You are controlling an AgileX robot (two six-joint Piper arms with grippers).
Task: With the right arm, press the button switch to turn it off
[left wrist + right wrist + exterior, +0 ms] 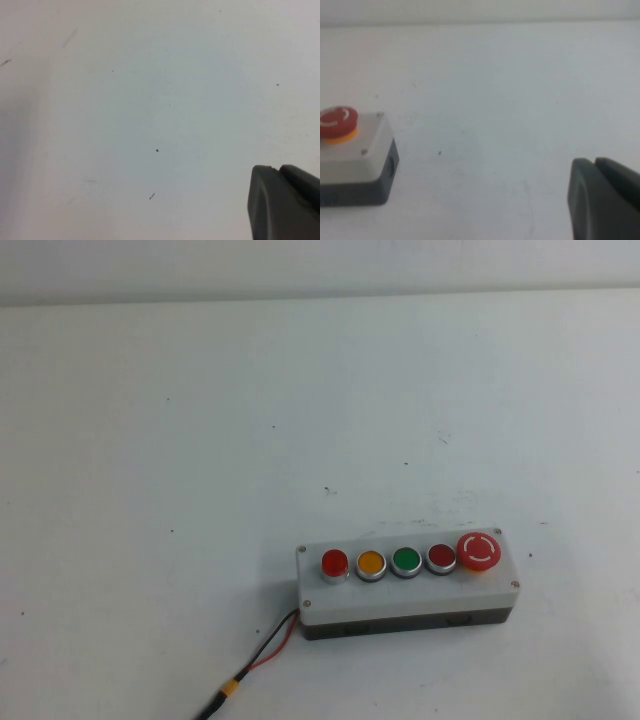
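The button switch (334, 564) is the small bright-red button with a silver ring at the left end of the row on the white-grey box (420, 592), which lies at the front right of the table. Neither arm shows in the high view. In the right wrist view my right gripper (594, 161) is shut with nothing in it, well to the side of the box's end (367, 160); the button switch is out of that view. My left gripper (276, 169) is shut too, over bare white table.
Beside the button switch stand a yellow (371, 563), a green (406, 560) and a darker red button (441, 557), then a large red mushroom button (478, 549). A red and black cable (268, 652) runs from the box's left end to the front edge.
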